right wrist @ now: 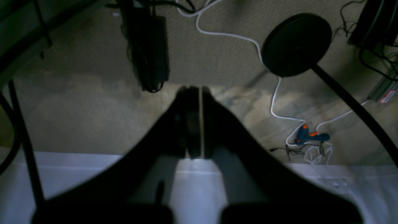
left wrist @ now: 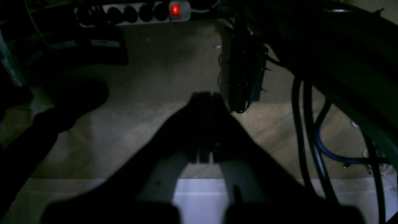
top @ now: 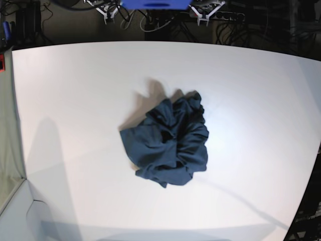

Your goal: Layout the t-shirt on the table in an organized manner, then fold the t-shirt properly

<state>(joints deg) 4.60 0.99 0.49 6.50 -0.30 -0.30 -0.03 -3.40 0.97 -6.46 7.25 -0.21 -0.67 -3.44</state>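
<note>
Both grippers, left (left wrist: pixel 206 95) and right (right wrist: pixel 194 90), hang closed and empty over floor cables, away from the crumpled t-shirt (top: pixel 170 143).

You are in a lab or workshop room. A big white table (top: pixel 75 100) stands on a carpet floor (right wrist: pixel 77 109). Under it lie a power strip (left wrist: pixel 146 12) with a red light, loose cables (right wrist: pixel 273 102) and a glue gun (right wrist: pixel 309 137).

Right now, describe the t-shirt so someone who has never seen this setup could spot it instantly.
Look at the big white table filling the overhead view. Near its middle lies the t-shirt, a crumpled dark navy heap, not spread flat. It is the only dark thing on the white surface, with only shadows around it.
</note>
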